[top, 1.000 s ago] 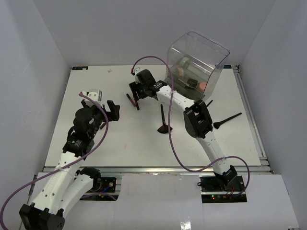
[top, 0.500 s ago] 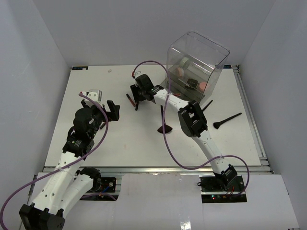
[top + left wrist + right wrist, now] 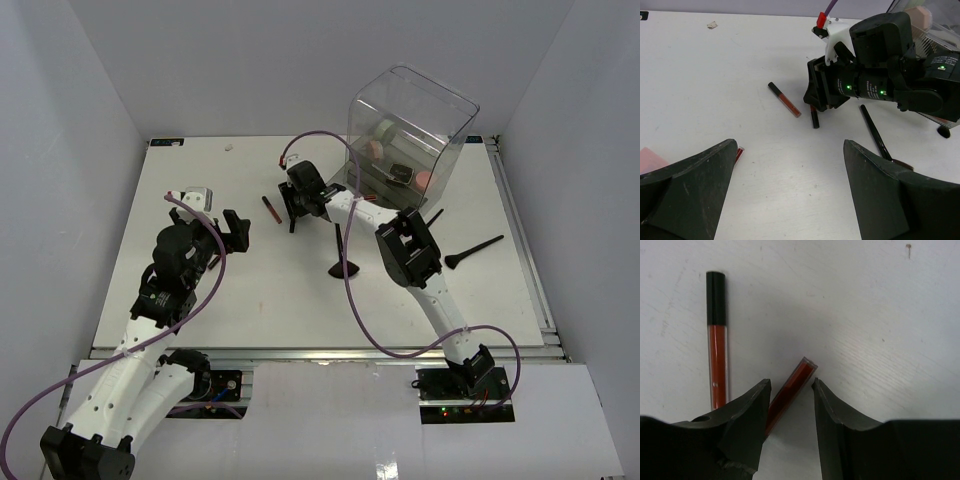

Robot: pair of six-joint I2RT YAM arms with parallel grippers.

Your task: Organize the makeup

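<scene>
Jaws on the right gripper (image 3: 790, 390) stand part-way apart, straddling a thin dark-red pencil stick (image 3: 799, 377). The stick lies flat on the white tabletop (image 3: 865, 315), a little out from the left side of the clear drawer box (image 3: 410, 130). A sliver of tabletop shows between the stick and one jaw, so I judge it bracketed, not yet pinched. Its long axis runs slantwise up through the gap, so closing would squeeze it across its narrow width. That slant may make it roll or swing straight. It looks like a hard, glossy, square-ended tube.

A black-capped stick (image 3: 716, 340) of the same red lies beside it, farther from the box and outside the jaws. The left gripper (image 3: 790, 200), farther again from the box, has its jaws spread wide and empty. A black-handled fan brush (image 3: 342, 268) rests out from the box toward the arm bases.
</scene>
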